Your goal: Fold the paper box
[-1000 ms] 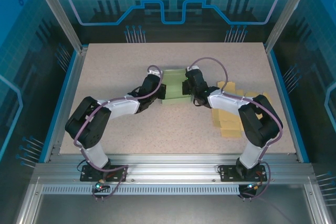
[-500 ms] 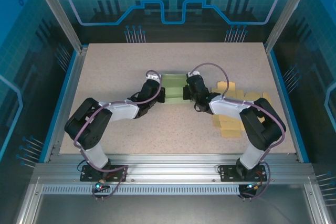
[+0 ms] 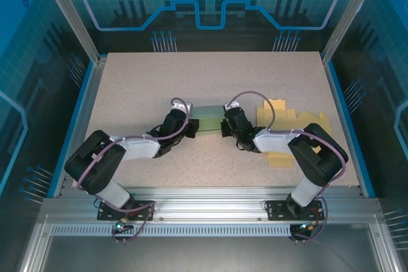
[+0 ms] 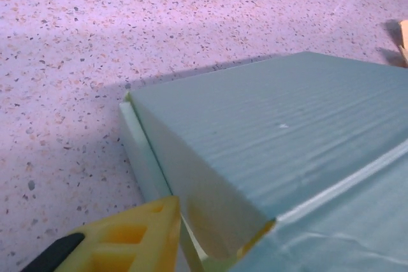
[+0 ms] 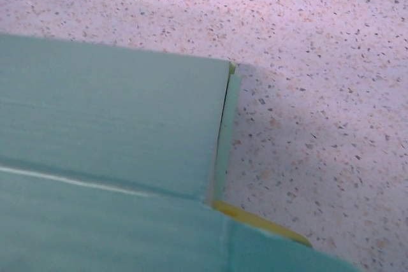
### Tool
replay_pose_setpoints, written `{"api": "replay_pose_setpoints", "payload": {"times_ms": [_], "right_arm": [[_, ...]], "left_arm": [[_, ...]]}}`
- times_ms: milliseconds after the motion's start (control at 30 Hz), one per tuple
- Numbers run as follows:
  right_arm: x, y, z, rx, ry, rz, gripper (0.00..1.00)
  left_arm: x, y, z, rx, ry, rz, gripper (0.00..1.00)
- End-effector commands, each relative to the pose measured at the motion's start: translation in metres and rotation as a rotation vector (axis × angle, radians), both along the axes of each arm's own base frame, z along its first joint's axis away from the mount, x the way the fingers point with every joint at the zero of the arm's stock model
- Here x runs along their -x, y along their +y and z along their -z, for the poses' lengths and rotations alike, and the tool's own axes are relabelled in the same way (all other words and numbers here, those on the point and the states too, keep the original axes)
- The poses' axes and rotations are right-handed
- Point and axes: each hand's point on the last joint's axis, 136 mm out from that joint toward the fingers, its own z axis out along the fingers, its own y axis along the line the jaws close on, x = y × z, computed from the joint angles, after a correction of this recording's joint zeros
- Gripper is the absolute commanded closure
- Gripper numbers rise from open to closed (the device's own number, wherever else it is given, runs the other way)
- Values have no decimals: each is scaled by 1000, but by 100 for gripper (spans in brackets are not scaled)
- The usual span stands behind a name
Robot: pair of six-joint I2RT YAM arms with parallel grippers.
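Reaching in from the near edge, two arms meet at one green paper box [image 3: 207,118] in the middle of the table [image 3: 255,74]. The left gripper [image 3: 188,128] sits at the box's left end. One yellow finger [image 4: 127,240] shows just beside the corner and the other is cut off, but they are apart. The right gripper [image 3: 224,126], at the right end, is squeezed together. A heap of flat yellow card pieces [image 3: 280,109] lies partly under the right arm, too mixed to count. Since a second ago, the box and both grippers have come nearer.
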Motion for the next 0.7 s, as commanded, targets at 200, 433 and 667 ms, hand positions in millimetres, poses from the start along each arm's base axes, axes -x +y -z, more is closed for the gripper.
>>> {"api": "replay_pose_setpoints", "payload": {"times_ms": [200,433,667], "right_arm": [[7,1,10,35,18,18,100],[7,-2,11,62,29,27,100],[8,-1,12,67,33,23,100]], "left_arm": [[24,14,-35,72,-67,-10,36],[46,34,-58,84,-92,-39,2],[61,48,-103,142,-157,-64,1]]}}
